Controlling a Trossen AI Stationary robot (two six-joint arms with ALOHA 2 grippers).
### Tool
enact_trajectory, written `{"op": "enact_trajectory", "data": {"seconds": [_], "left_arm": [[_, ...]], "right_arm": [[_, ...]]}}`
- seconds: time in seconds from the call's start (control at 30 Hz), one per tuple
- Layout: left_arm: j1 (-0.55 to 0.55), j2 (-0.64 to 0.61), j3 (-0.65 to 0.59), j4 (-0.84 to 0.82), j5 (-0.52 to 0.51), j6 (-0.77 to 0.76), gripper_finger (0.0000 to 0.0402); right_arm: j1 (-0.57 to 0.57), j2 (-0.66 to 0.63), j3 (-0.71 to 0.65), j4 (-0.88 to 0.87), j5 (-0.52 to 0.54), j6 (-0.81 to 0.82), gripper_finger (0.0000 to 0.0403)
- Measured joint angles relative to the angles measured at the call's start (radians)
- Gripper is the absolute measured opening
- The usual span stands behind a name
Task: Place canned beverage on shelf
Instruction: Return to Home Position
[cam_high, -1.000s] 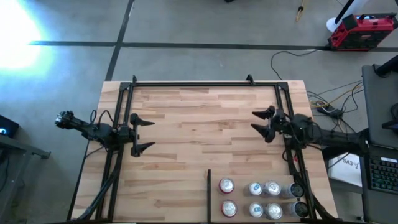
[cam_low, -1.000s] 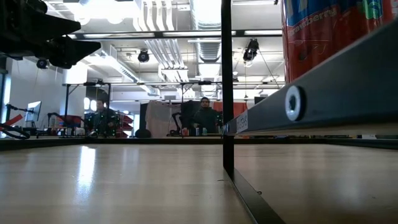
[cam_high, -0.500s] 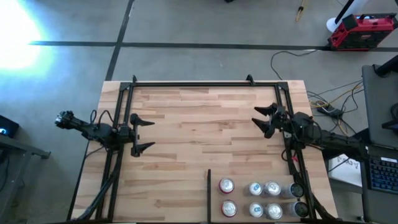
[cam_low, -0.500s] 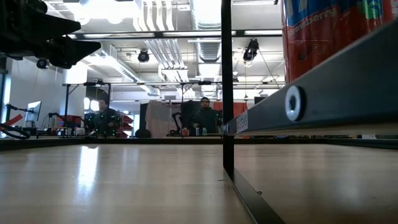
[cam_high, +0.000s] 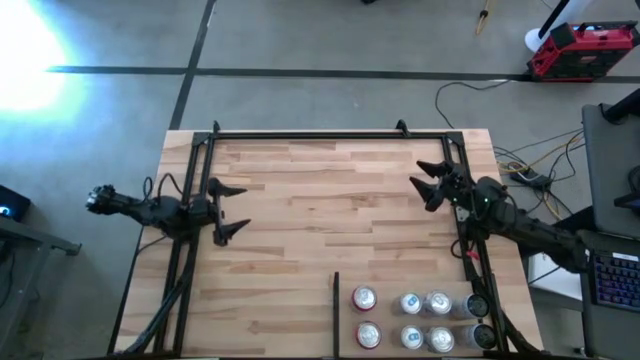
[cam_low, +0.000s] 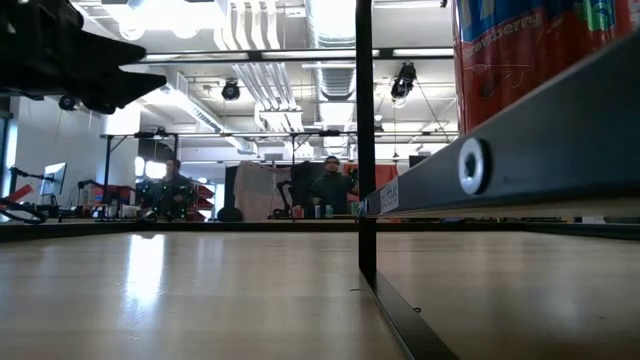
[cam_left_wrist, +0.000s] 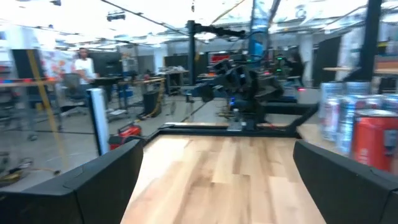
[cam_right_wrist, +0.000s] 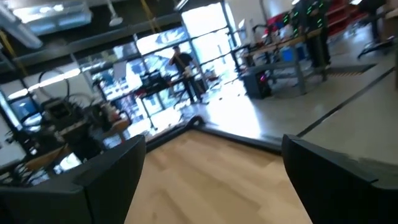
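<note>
- Step in hand, as judged: bring both arms back to rest, since no can waits to be placed.
- Draw each arm back over its own side edge of the shelf (cam_high: 320, 205). Keep it above the black frame (cam_high: 300, 133) and make no sweep toward the stock.
- The cans (cam_high: 411, 303) stand in two rows in the shelf's right-hand corner, at the front edge. They are just right of the divider strip (cam_high: 336, 300).
- Left tool (cam_high: 238, 210): over the shelf's left edge, fingers spread wide, nothing between them, touching nothing.
- Right tool (cam_high: 418, 178): by the right edge, well apart from the cans, fingers spread, empty.
</note>
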Motion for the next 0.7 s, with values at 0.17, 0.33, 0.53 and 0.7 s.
{"op": "enact_trajectory", "data": {"seconds": [0.17,0.33,0.53,0.7], "left_arm": [[0.092,0.000,0.000,0.000,0.000,0.000,0.0400],[0.145,0.013,0.001,-0.001,-0.001,0.000,0.0400],[0.147,0.021,0.006,0.000,0.000,0.000,0.0400],[0.147,0.021,0.006,0.000,0.000,0.000,0.0400]], "right_arm": [[-0.063,-0.038,0.000,0.000,0.000,0.000,0.0359],[-0.090,-0.049,0.000,0.001,0.001,0.000,0.0359],[-0.089,-0.021,0.000,0.000,0.001,0.000,0.0359],[-0.089,-0.010,0.000,0.000,0.001,0.000,0.0359]]}}
